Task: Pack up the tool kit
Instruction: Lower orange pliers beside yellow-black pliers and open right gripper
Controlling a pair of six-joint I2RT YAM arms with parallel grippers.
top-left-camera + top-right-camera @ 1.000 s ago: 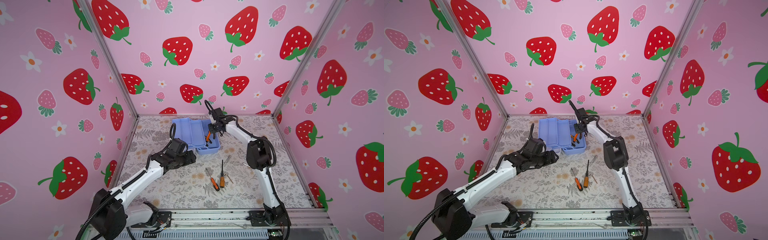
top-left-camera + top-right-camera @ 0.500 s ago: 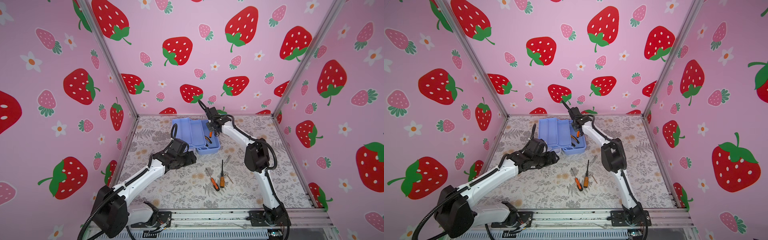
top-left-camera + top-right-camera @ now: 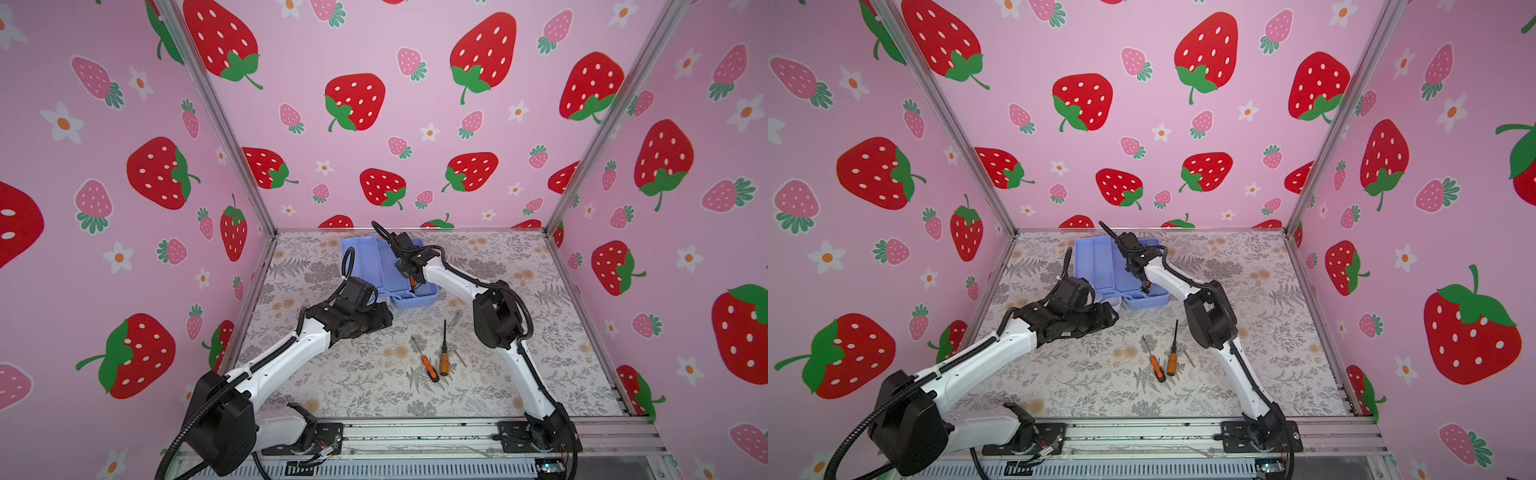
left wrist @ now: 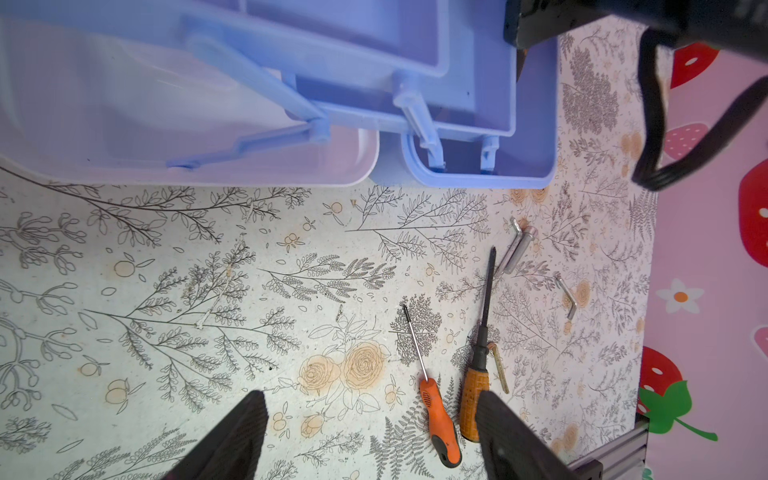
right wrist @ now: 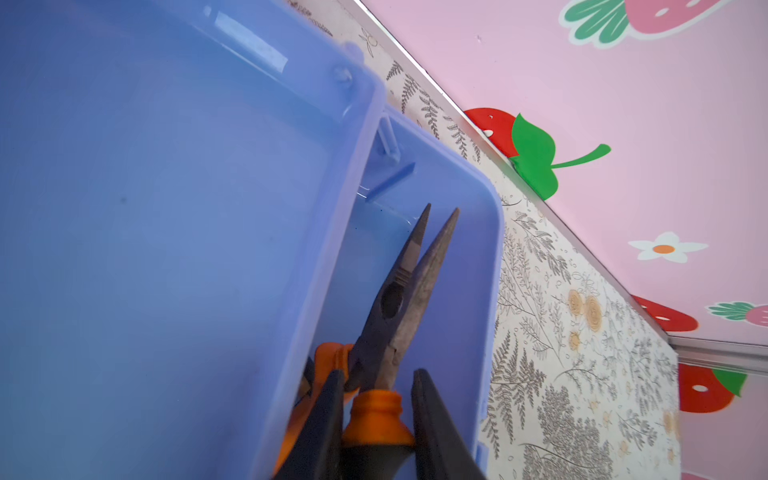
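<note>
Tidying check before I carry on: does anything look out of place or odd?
Only unpacked tools: two screwdrivers and hex keys lie loose on the table, outside the blue box. The pliers in the right claw have a dull, brownish nose, possibly rust.

Floral-print tabletop (image 3: 353,386), pink strawberry-patterned walls (image 3: 395,41), aluminium frame rail (image 3: 415,434) along front edge

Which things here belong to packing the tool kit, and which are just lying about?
Job: tool kit box, open; pliers, shut in the right gripper, nose inside the box; thin screwdriver, thick screwdriver and hex keys, loose on the floral table.
Lying about: no stray items; only the floral table and strawberry walls as backdrop.
</note>
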